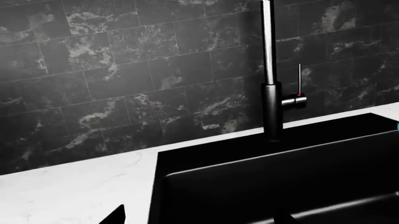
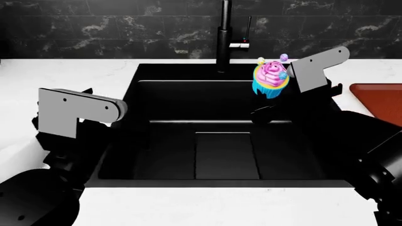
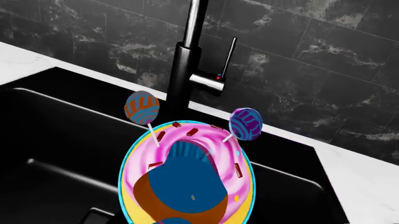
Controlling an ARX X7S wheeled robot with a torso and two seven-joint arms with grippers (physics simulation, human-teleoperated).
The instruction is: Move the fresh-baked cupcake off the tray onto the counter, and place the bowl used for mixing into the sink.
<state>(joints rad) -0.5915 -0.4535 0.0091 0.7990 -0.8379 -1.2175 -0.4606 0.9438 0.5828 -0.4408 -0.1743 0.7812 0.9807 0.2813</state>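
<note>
Nearest the robot, the left gripper (image 2: 60,155) hangs idle by the sink's (image 2: 144,155) left rim; can't tell if it's spread or pressed together. Further back on the right, the right gripper (image 2: 285,101) pinches the cupcake (image 2: 270,80) in mid-air over the basin, just in front of the faucet (image 2: 224,35). It's probably light, with squishy frosting, so I'd grip the wrapper only. Only the head view shows the tray (image 2: 383,101) at far right; the right wrist view gives the toppers (image 3: 142,107) close up.

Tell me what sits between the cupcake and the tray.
Head view: the right arm's grey bracket and a strip of white counter separate the cupcake from the tray.
</note>
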